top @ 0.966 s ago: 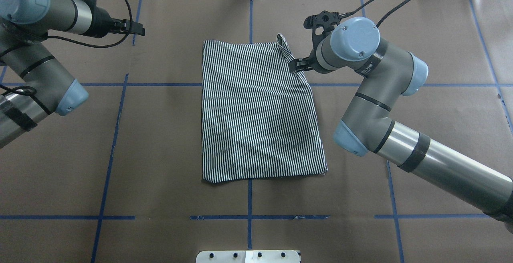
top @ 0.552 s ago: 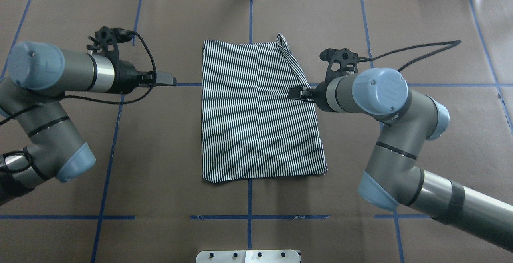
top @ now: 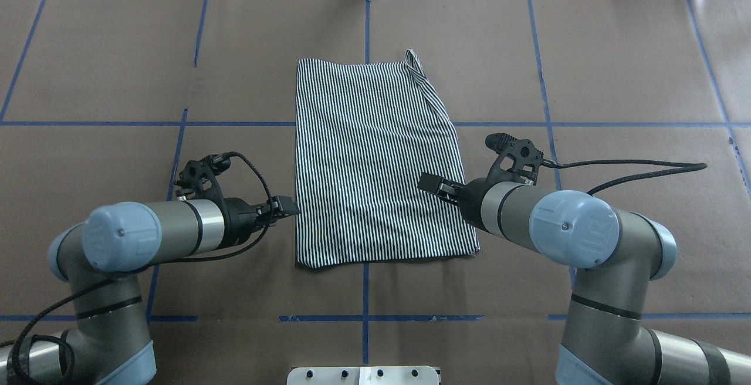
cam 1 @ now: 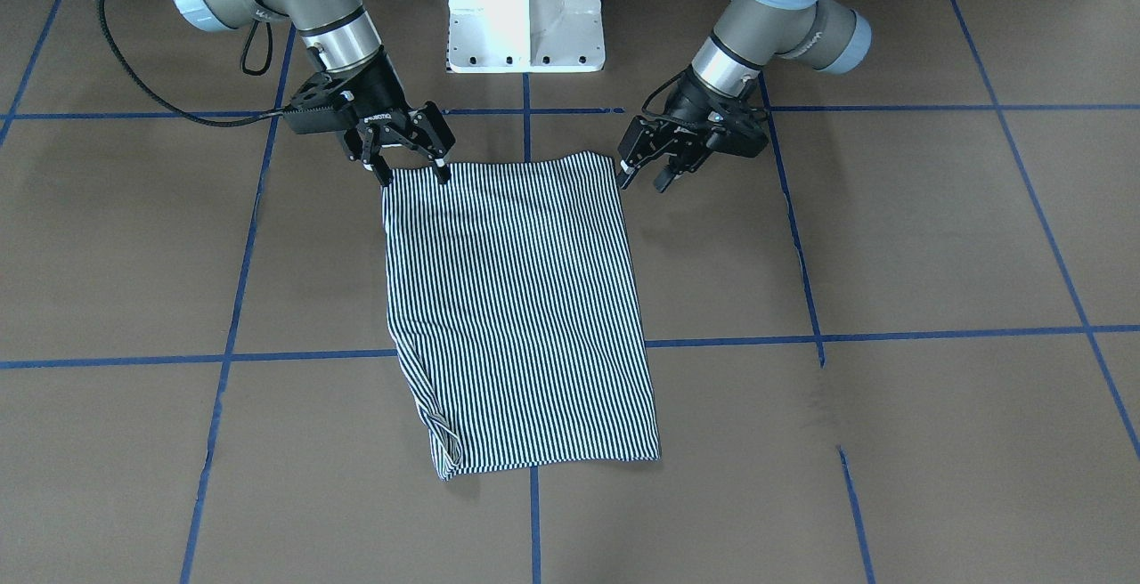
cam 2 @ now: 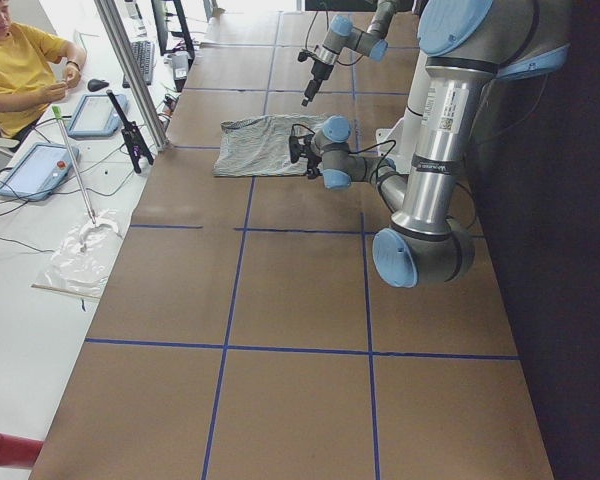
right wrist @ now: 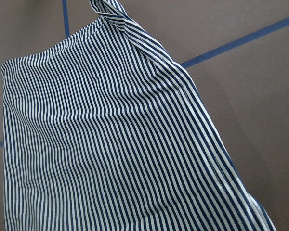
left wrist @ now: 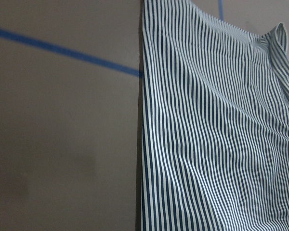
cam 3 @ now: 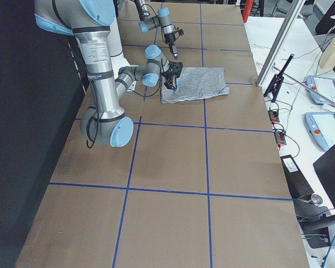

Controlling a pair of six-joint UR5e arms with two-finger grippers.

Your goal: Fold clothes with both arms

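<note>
- Brown paper covers the table (top: 616, 50), marked into squares w/ blue tape (top: 88, 122).
- We see the shirt (top: 375, 156) lying flat at table centre, folded to a rough rectangle, navy-and-white stripes up. Collar and buttons are hidden.
- One small loop of cloth (top: 419, 71) sticks out at the shirt's far R corner.
- L arm (top: 146, 235) reaches in low from the robot's L side. L gripper (cam 1: 644, 176) sits just beside the shirt's L edge, near the corner closest to the robot. Its fingers are spread apart w/ nothing between them.
- R arm (top: 510, 213) mirrors it. R gripper (cam 1: 413, 173) is at the shirt's R edge, near the robot-side corner. Its fingers (cam 1: 383, 173) are spread wide, tips well above the cloth.
- L wrist cam shows the shirt's L edge against paper and a tape line. R wrist cam shows a stitched seam (right wrist: 202, 130) running down the R edge.
- White base (cam 1: 525, 10) stands at the robot's edge of the table, between the arms.
- From the L side view, a person (cam 2: 15, 60) in a yellow top sits at a white bench beside the table, w/ tablets (cam 2: 92, 112) in front of them.
</note>
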